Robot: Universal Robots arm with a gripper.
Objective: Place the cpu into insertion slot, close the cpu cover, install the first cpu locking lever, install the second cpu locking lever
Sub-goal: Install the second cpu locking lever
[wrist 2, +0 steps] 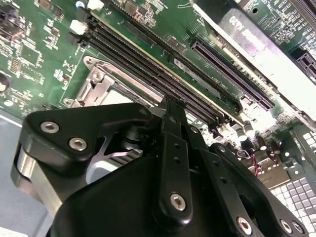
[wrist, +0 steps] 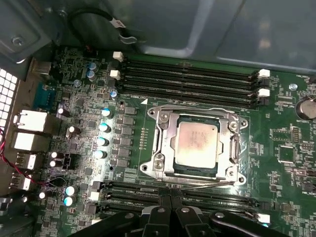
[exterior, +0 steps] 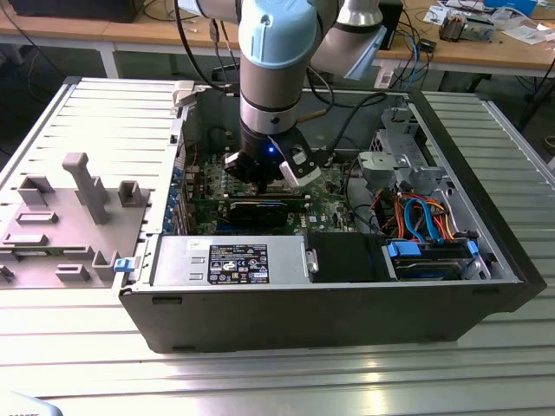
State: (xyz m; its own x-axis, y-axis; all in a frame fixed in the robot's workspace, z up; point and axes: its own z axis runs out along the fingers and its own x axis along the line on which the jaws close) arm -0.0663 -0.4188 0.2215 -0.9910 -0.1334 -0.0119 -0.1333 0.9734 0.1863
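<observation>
The cpu (wrist: pixel 196 144), a silvery square chip, lies flat in the insertion slot (wrist: pixel 232 163) on the green motherboard. The cpu cover (wrist: pixel 164 142), a silver frame with a square opening, lies down around the chip. A thin wire lever (wrist: pixel 202 184) runs along the socket edge nearest my fingers. My gripper (wrist: pixel 171 201) hovers just beside that edge, shut with its black fingers pressed together and nothing between them. In the second wrist view the gripper (wrist 2: pixel 170 104) hangs above the socket's silver frame (wrist 2: pixel 98 81). The exterior view shows the gripper (exterior: pixel 269 169) low inside the open computer case.
Long black memory slots (wrist: pixel 187 74) run on the socket's far side, and more (wrist: pixel 133 190) lie by my fingers. Capacitors (wrist: pixel 103 127) stand in a row beside the socket. A graphics card (exterior: pixel 260 208), a power supply (exterior: pixel 230 260) and cables (exterior: pixel 416 217) crowd the case.
</observation>
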